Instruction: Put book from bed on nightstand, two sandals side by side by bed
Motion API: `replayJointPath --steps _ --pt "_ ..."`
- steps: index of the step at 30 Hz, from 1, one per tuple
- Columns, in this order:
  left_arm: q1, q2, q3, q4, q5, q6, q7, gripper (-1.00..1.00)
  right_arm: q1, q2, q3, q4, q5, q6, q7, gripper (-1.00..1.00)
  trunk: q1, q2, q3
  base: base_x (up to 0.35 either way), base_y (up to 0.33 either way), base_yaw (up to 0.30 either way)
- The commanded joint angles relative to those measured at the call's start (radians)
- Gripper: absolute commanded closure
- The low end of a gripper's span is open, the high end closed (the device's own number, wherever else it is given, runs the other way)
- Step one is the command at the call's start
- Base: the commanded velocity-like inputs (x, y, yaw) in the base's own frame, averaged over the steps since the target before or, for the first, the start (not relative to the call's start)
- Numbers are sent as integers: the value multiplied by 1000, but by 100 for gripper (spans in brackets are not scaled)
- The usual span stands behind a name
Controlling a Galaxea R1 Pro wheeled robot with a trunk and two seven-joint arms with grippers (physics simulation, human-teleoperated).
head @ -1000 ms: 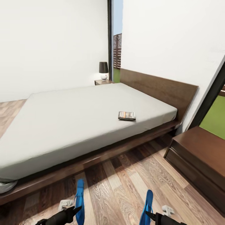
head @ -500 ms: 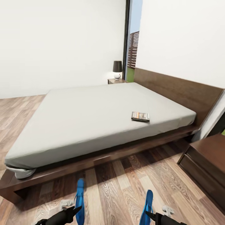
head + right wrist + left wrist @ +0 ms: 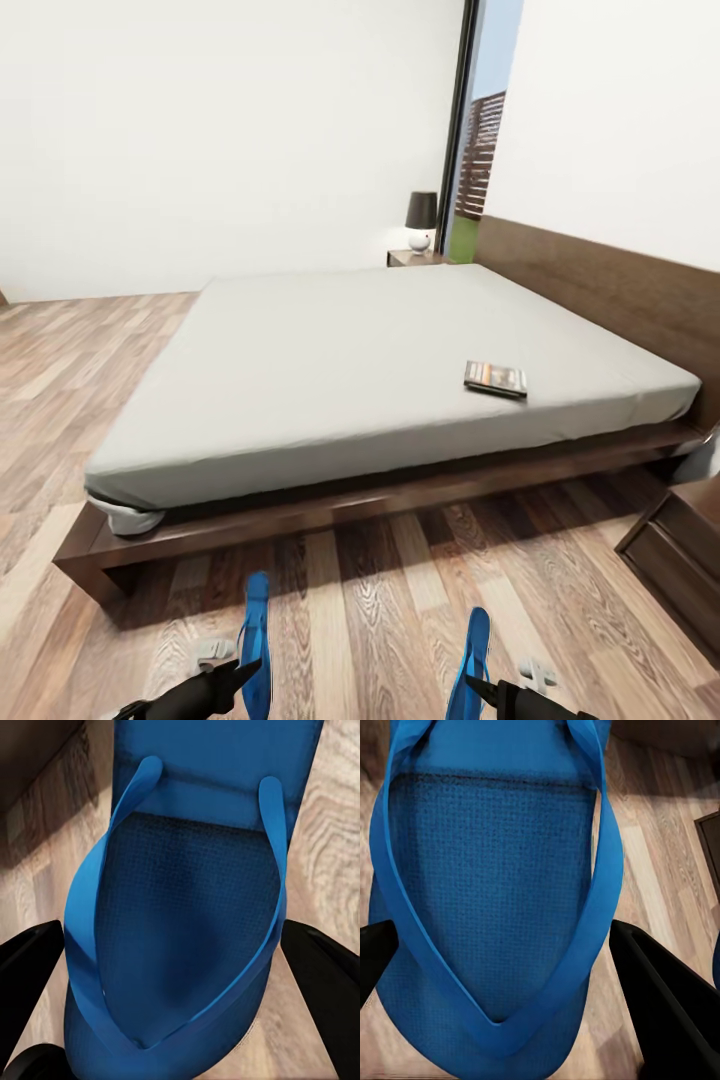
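Observation:
The bed (image 3: 330,350), with its grey mattress and dark wood frame, stands ahead in the head view. On its right part lies the book (image 3: 495,378), flat and dark-covered. My left gripper (image 3: 245,672) is shut on a blue sandal (image 3: 257,640), held on edge above the floor. My right gripper (image 3: 475,688) is shut on the second blue sandal (image 3: 473,655). The left wrist view has the sandal (image 3: 495,870) between the black fingers (image 3: 660,1005). In the right wrist view a sandal (image 3: 187,930) sits between the fingers (image 3: 326,967). A nightstand (image 3: 680,540) stands near at the right.
A second nightstand (image 3: 415,257) with a dark-shaded lamp (image 3: 421,218) stands beyond the bed by a tall window (image 3: 480,150). Wood-plank floor (image 3: 380,600) runs between me and the bed frame, and wider floor lies to the left of the bed.
The whole view has swung left, so the bed, book and near nightstand slide right in the picture. Both sandals stay in my grippers as before.

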Motion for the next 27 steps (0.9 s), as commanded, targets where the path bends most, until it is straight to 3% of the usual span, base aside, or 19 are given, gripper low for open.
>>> replayJointPath --steps 1,20,27 --pt "-1 0 1 0 8 10 -5 100 0 -1 6 -1 -11 8 2 100 0 0 -1 0 0 272" --pt "-1 0 1 0 8 11 -5 100 0 -1 6 -1 -11 7 2 100 0 0 -12 0 0 267" --pt "-1 0 1 0 8 11 -5 100 0 -1 6 -1 -11 7 2 100 0 0 -13 0 0 57"
